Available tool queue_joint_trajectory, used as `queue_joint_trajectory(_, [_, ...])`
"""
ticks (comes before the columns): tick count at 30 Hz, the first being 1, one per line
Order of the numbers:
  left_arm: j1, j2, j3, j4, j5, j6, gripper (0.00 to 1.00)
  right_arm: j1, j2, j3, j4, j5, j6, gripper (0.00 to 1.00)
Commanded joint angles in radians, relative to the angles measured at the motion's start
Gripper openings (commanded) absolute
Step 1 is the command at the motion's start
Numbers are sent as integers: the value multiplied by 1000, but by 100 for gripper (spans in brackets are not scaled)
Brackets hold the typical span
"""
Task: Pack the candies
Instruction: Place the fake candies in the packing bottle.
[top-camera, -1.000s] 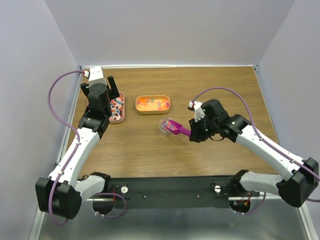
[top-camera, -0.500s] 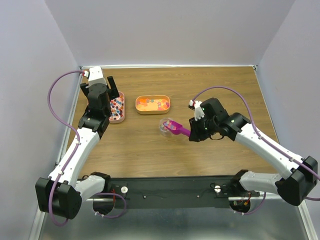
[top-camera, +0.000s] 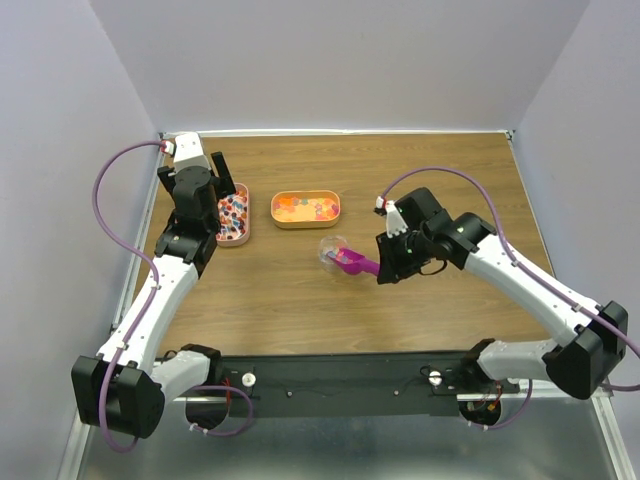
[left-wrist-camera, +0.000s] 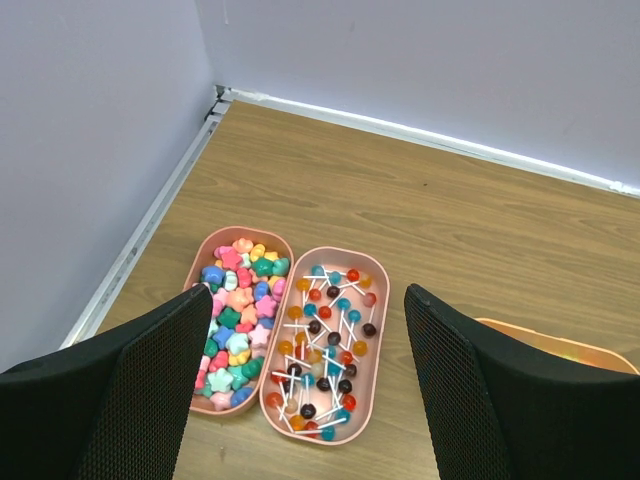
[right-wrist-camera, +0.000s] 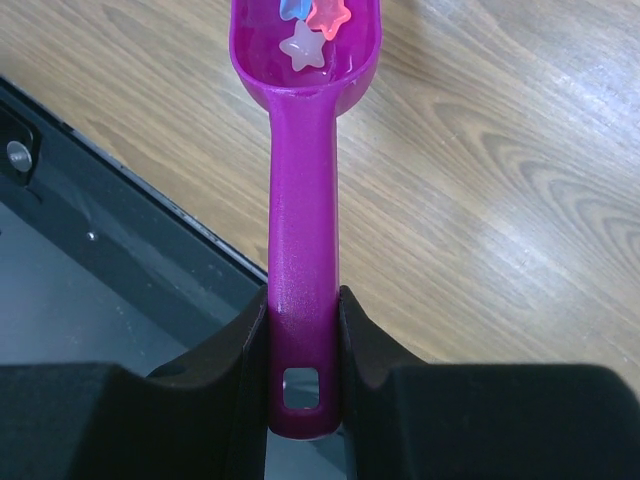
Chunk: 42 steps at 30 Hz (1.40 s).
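Right jaws clench scoop (right-wrist-camera: 303, 250) handle, candies (right-wrist-camera: 304, 46) ahead, desk (right-wrist-camera: 500, 200) edge just left; left jaws released above trays (left-wrist-camera: 335, 250), wall (left-wrist-camera: 90, 150) left

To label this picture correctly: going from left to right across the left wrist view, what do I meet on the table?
star candies in the left pink tray → lollipops in the second pink tray → orange tray, partly hidden.

The candies (right-wrist-camera: 305, 48) look glossy, the scoop (right-wrist-camera: 302, 250) shiny smooth plastic, the table (right-wrist-camera: 520, 200) matt wood-grain.
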Motion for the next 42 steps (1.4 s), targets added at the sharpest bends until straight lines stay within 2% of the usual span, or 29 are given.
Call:
queue_joint_trajectory(1, [7, -21, -11, 25, 1, 9, 84, 7, 29, 75, -74, -35, 25, 1])
queue_joint_trajectory(19, [18, -17, -11, 23, 5, 7, 85, 7, 130, 216, -221, 18, 56, 1])
queue_joint_trajectory(42, [27, -21, -14, 23, 16, 7, 84, 7, 305, 428, -396, 49, 4, 1])
